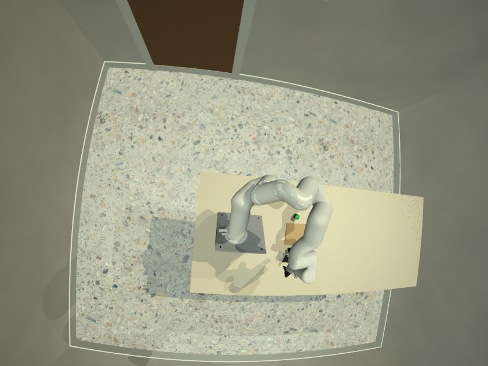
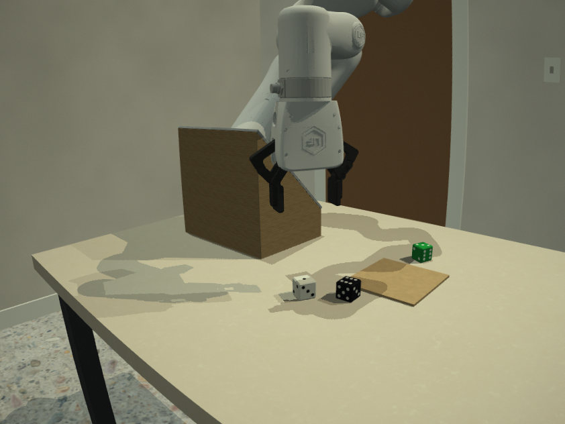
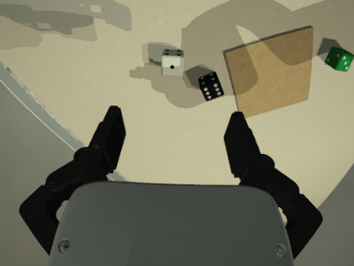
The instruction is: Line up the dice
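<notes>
A brown square mat [image 2: 401, 280] lies flat on the table; it also shows in the wrist view [image 3: 273, 71] and from above [image 1: 295, 234]. A white die [image 2: 304, 286] and a black die [image 2: 347, 288] stand side by side on the table just off the mat's near corner; the wrist view shows the white die [image 3: 173, 62] and the black die [image 3: 211, 85]. A green die [image 2: 422, 251] stands on the table just beyond the mat's far edge, also in the wrist view [image 3: 340, 58] and from above [image 1: 296, 216]. My gripper [image 2: 304, 196] is open and empty, high above the table, over the white and black dice.
A wooden wedge-shaped box [image 2: 237, 200] stands on the table behind the gripper. The arm's base plate [image 1: 239, 237] is at the table's left end. The table's near edge runs close below the gripper in the overhead view.
</notes>
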Robot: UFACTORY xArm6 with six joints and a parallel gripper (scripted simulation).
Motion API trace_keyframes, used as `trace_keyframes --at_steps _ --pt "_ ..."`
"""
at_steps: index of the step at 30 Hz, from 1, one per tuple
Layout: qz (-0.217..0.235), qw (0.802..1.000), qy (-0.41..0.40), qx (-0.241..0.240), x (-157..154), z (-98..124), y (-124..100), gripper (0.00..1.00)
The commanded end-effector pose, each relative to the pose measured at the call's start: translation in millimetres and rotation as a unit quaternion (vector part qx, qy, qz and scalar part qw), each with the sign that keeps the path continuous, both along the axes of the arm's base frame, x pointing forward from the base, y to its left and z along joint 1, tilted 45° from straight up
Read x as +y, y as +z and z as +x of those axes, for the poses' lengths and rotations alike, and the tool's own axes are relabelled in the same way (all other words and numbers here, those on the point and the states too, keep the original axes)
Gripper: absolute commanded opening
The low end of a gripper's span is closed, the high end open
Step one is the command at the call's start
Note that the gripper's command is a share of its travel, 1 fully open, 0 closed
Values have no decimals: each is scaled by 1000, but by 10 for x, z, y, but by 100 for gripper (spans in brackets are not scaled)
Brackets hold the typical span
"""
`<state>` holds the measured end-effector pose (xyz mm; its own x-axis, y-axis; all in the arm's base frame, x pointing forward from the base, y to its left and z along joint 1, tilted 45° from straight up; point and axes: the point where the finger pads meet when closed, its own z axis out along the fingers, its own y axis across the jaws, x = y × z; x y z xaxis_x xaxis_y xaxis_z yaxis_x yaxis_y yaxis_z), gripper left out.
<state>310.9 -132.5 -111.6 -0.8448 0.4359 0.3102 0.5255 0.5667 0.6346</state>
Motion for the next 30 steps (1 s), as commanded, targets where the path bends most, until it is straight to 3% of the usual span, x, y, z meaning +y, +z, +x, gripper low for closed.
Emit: trace_keyframes --at_steps 1,17,30 --pt "0 1000 -3 2 -61 -2 -49 100" --pt "-1 1000 3 -4 -58 -1 -52 100" --pt "-20 979 143 -144 25 21 -136 100"
